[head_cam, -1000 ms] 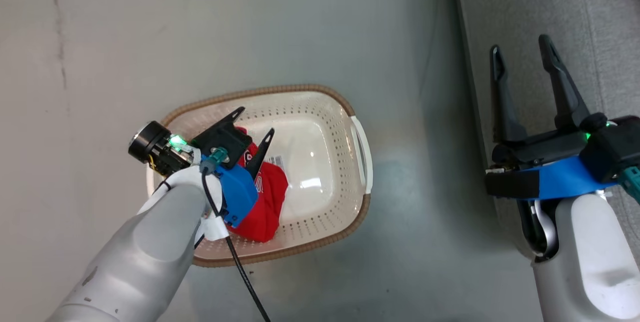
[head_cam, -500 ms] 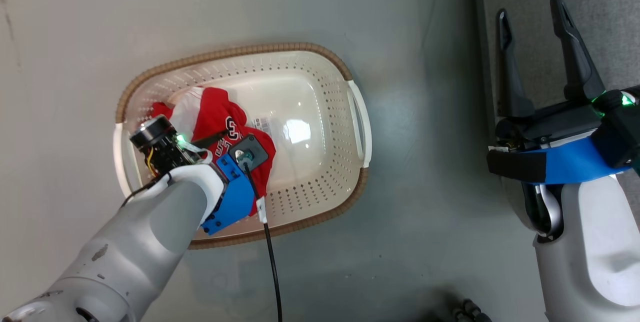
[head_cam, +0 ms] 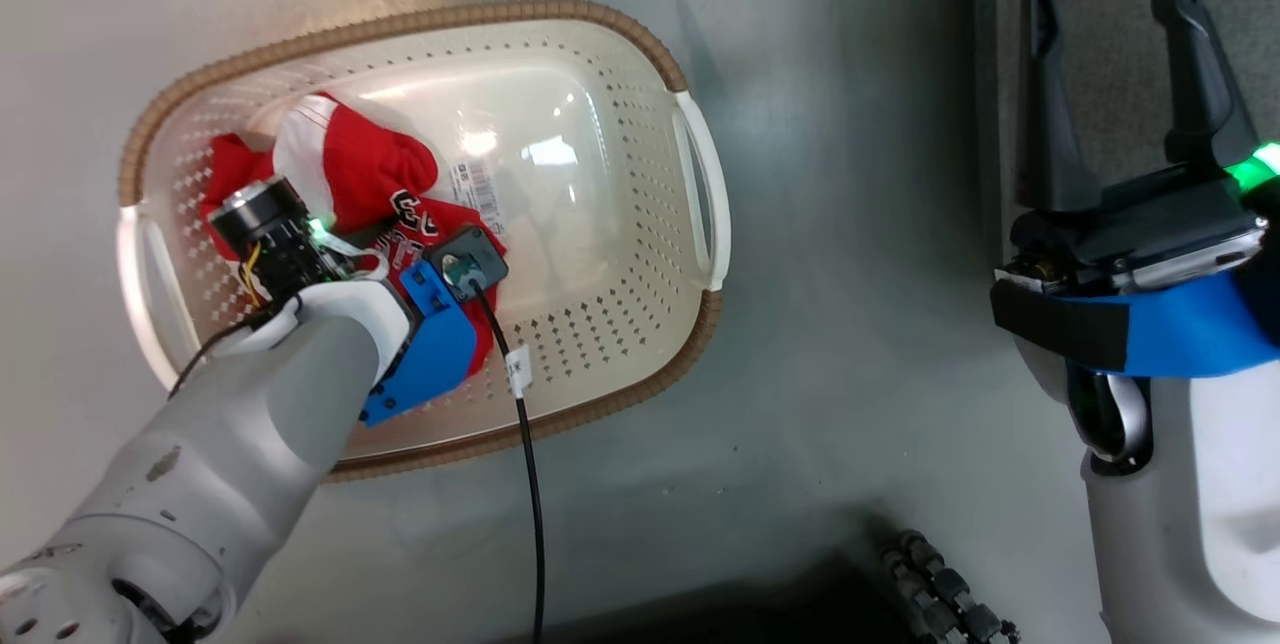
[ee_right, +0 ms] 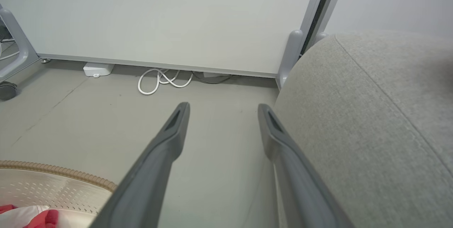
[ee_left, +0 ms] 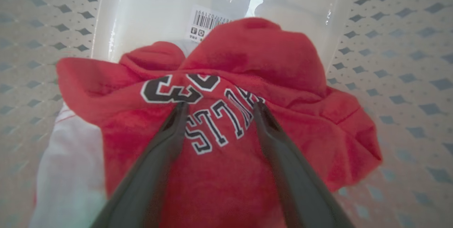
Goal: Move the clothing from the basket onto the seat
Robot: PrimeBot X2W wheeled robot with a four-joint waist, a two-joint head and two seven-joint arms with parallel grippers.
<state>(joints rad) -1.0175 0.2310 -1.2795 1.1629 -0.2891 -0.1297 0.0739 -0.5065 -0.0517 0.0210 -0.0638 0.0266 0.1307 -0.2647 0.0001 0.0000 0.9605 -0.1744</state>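
Left claw (ee_left: 220,104) open, empty, tips at clothing (ee_left: 254,54) lettering, unreadable; barcode sticker (ee_left: 205,22); right claw (ee_right: 223,107) open, empty.

Right half of basket (head_cam: 620,254) bare, walled round; clothing (head_cam: 350,164) heaped left; floor (head_cam: 850,274) open between basket, seat (head_cam: 1110,44).

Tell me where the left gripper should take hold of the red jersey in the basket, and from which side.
Grip the raised, crumpled fold at the black-and-white lettering of the red jersey, coming down from above. The heap bulges up there, the basket walls likely block sideways approaches, and the open left gripper straddles that lettering.
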